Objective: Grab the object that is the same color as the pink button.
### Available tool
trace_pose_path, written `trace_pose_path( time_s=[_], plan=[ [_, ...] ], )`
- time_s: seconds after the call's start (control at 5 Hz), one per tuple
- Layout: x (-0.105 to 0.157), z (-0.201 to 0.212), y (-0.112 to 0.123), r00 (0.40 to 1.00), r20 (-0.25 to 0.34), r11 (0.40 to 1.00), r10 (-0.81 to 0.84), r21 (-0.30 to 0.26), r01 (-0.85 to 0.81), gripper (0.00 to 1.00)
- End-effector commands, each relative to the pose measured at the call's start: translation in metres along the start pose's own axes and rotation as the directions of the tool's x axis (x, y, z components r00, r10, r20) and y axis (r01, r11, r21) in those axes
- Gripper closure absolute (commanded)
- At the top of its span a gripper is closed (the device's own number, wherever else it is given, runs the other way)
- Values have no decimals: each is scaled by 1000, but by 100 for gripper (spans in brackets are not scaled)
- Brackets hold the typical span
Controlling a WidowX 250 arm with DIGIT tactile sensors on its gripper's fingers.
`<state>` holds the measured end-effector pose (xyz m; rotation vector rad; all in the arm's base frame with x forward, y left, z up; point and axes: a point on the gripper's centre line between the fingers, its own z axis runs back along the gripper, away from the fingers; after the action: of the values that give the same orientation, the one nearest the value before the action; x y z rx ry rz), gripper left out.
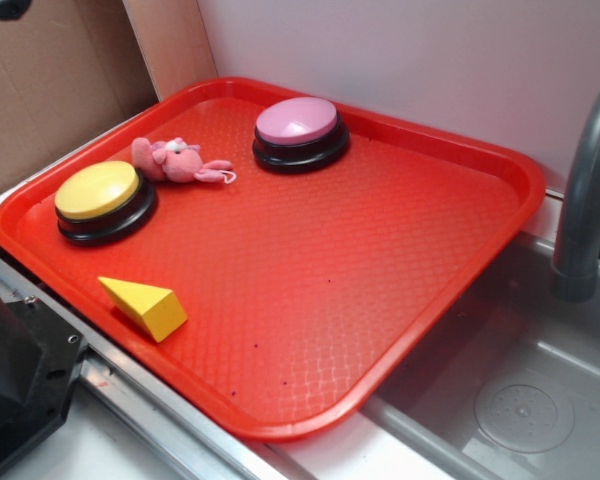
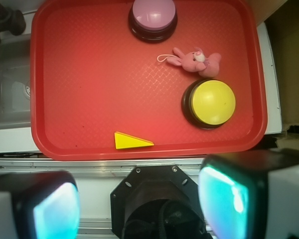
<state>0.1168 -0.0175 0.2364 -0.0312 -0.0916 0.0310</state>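
Two wide-apart fingers (image 2: 223, 199) frame the wrist view's bottom edge, empty, hovering off the red tray (image 2: 79, 99). Ahead and rightward lies the pink plush toy (image 2: 197, 60), long axis crosswise, between the pink button (image 2: 153, 14) and yellow button (image 2: 213, 102).

free: bare red plastic tray (image 2: 89, 74) ahead of gripper | obstacles: yellow-topped dome button (image 2: 209, 103) touching small pink plush animal toy (image 2: 197, 60); yellow wedge block (image 2: 131, 141) nearest
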Motion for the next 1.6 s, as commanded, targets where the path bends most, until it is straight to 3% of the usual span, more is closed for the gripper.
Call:
trace_pose_path(
  time_s=[0.0,0.2,0.4,0.6,1.0,1.2,1.4],
  plan=[
    [0,0,0,1000,0,1000,0,0,0,0],
    [19,-24,21,998,-12,998,-56,30,56,0],
    [47,-53,49,985,15,980,-169,106,166,0],
    [75,-83,73,933,112,931,-342,178,320,0],
    [118,-153,104,855,75,837,-513,266,479,0],
    [120,-172,106,825,30,795,-564,288,534,0],
    [119,-191,116,839,-11,802,-544,288,523,0]
  ],
)
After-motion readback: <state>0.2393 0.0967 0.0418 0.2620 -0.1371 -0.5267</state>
